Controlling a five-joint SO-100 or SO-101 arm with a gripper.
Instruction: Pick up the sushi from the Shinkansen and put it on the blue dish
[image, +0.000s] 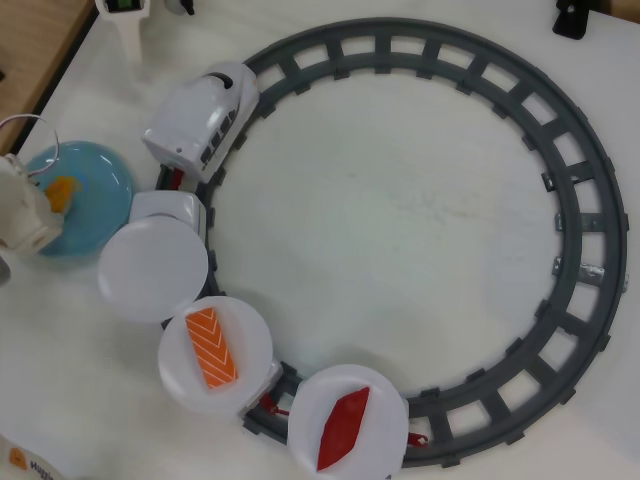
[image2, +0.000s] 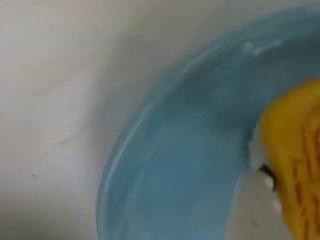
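The yellow-orange sushi (image: 62, 190) is over the blue dish (image: 100, 190) at the left of the overhead view, at the tip of my white gripper (image: 52, 197). In the wrist view the sushi (image2: 295, 160) fills the right edge, low over the dish (image2: 190, 165), with one white finger (image2: 252, 205) pressed against its side; the other finger is out of frame. The gripper looks shut on the sushi. The white Shinkansen (image: 205, 120) stands on the track just right of the dish, and the white plate (image: 153, 268) on its first car is bare.
A grey ring of track (image: 560, 160) fills the table. Two more white plates follow the train, one with an orange striped piece (image: 212, 347) and one with a dark red piece (image: 345, 417). A white post (image: 125, 25) stands at the top left, near the wooden table edge.
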